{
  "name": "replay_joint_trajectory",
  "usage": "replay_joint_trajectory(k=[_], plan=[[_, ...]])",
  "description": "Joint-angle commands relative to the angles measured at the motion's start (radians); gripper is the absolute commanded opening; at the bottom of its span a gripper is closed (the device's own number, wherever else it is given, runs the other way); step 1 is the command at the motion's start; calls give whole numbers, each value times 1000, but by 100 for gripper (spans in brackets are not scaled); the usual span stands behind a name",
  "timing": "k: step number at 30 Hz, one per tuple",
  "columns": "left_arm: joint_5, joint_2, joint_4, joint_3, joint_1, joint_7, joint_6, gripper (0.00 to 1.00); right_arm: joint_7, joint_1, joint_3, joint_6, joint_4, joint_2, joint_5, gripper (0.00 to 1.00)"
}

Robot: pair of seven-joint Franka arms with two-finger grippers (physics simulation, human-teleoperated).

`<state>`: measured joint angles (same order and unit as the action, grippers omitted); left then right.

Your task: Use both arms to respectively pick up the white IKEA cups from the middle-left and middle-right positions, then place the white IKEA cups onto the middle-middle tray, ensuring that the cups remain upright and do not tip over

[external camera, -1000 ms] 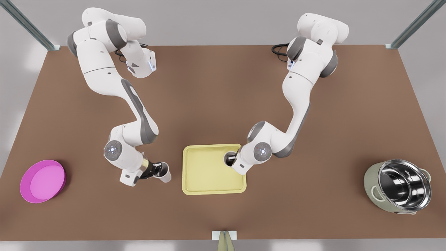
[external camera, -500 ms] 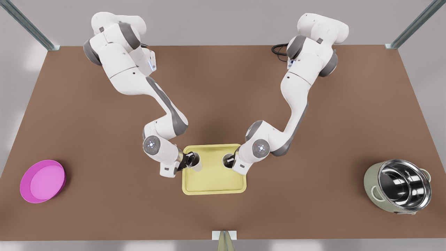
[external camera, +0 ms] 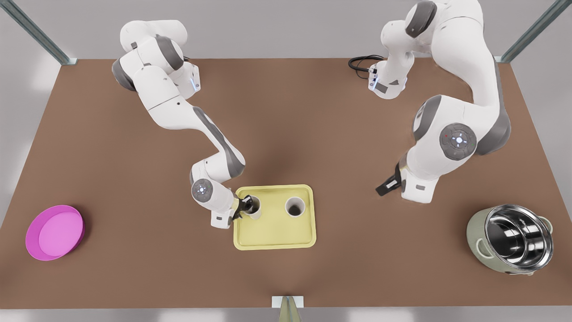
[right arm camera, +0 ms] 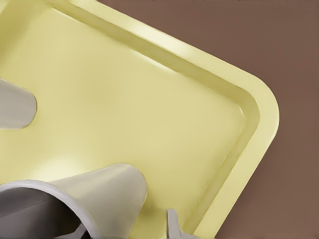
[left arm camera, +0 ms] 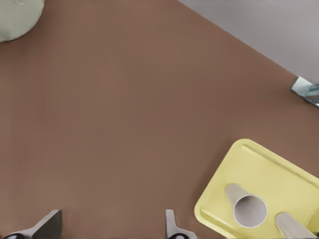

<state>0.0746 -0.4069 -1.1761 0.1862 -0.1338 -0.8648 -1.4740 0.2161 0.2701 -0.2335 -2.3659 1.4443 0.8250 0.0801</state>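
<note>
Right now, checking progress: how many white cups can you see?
2. One white cup stands free on the tray, front view's right; the other cup is at its left side, at the right gripper.

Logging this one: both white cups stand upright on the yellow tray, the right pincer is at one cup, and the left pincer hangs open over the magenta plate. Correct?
Not quite. The front view shows the left pincer hanging open over bare table between the tray and the steel pot, far from the magenta plate. The rest holds: the near cup and the free cup stand upright on the tray, with the right pincer at the near cup.
</note>
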Motion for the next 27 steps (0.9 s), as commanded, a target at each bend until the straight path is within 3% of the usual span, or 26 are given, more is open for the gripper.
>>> replay_joint_trajectory(k=[1,3,12,15,17,18,20,21,25,27], plan=[[50,143,-184,-48,5,613,135,100,25,0,-1,-7,-1,-1,30,100],[45,203,-287,-165,-23,823,110,100,23,0,-1,-7,-1,-3,30,100],[-42,183,-275,-160,17,820,236,100,26,-6,-9,48,4,-96,33,100],[-42,184,-275,-160,20,820,250,100,25,-71,0,232,-1,-196,36,100],[-42,184,-277,-160,22,820,251,100,19,-285,17,413,4,-184,12,100],[-42,186,-277,-160,22,820,251,100,-4,-318,61,485,4,-196,-78,100],[-42,184,-277,-160,23,820,261,100,-162,-299,95,793,-162,-237,-278,100],[-44,184,-280,-160,23,820,262,100,-167,-275,128,936,-229,-299,-278,100],[-55,184,-281,-160,25,820,264,100,-169,-193,235,984,-73,-679,-229,100],[-53,184,-284,-160,25,820,265,100,-165,-233,237,984,-58,-685,-203,100]])
